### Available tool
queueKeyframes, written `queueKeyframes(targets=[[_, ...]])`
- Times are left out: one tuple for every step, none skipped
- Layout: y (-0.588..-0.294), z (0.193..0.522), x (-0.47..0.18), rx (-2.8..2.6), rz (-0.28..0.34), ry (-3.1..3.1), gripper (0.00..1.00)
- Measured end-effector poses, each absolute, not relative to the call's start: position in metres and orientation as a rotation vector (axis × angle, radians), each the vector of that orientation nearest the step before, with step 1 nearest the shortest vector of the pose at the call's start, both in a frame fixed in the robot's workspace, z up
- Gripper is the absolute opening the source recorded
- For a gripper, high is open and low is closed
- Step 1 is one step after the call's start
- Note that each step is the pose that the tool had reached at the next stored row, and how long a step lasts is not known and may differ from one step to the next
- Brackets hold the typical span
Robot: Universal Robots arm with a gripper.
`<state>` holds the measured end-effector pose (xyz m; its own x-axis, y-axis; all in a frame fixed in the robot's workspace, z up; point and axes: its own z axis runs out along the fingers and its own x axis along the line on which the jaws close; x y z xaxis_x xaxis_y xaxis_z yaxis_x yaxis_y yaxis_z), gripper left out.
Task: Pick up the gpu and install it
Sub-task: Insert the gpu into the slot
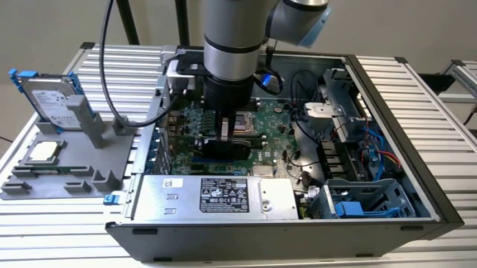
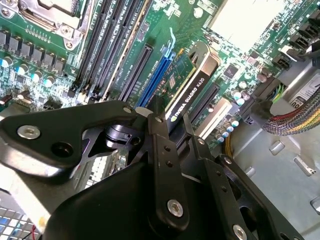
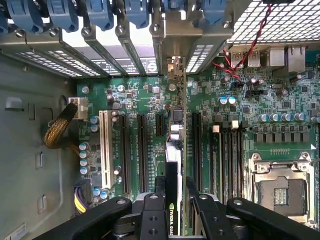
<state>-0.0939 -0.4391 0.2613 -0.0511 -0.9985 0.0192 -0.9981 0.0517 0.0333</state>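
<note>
We see the arm reaching straight down into the open case, its gripper low over the green motherboard. The jaws are clamped on the gpu, one black finger on each side of the card's top edge in both wrist views. The gpu stands upright on its long edge, in line with the expansion slots, its lower edge at or in a slot; we cannot tell if it is fully seated. In the first wrist view the card's far end points at the rear slot brackets with their blue clips. The card carries white lettering and a small green logo on its top edge; we leave the wording unread. In the second wrist view a blue slot runs just beside the card, and black memory slots lie further over, towards the CPU socket.

Near edge of the case in the exterior view: a silver power supply with a white label and a black label, print too small to read. At the exterior view's right, a blue-grey drive cage and red and blue cables.

Outside the case, on the exterior view's left, a grey fixture sits on the slatted table. It holds a silver hard drive with blue rails, propped upright, label illegible, and a small square CPU chip lying flat nearer to us. Both are well apart from the gripper.
</note>
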Motion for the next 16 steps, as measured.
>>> queueKeyframes(targets=[[-0.4391, 0.2608, -0.0939, 2.139, -0.017, -2.250, 0.00], [-0.4390, 0.2603, -0.0939, 2.141, -0.017, -2.248, 0.00], [-0.4388, 0.2598, -0.0939, 2.144, -0.017, -2.246, 0.00], [-0.4386, 0.2595, -0.0939, 2.146, -0.017, -2.243, 0.00], [-0.4385, 0.2593, -0.0939, 2.148, -0.017, -2.241, 0.00], [-0.4382, 0.2591, -0.0939, 2.150, -0.017, -2.239, 0.00], [-0.4380, 0.2590, -0.0939, 2.152, -0.017, -2.238, 0.00], [-0.4376, 0.2589, -0.0939, 2.154, -0.017, -2.237, 0.00], [-0.4373, 0.2588, -0.0939, 2.155, -0.018, -2.235, 0.00], [-0.4371, 0.2587, -0.0940, 2.157, -0.018, -2.234, 0.00], [-0.4371, 0.2586, -0.0941, 2.158, -0.018, -2.233, 0.00], [-0.4371, 0.2584, -0.0944, 2.158, -0.018, -2.233, 0.00], [-0.4370, 0.2581, -0.0948, 2.159, -0.019, -2.233, 0.00], [-0.4369, 0.2578, -0.0950, 2.160, -0.019, -2.232, 0.00], [-0.4368, 0.2578, -0.0952, 2.160, -0.020, -2.232, 0.00], [-0.4368, 0.2578, -0.0953, 2.160, -0.020, -2.232, 0.00]])
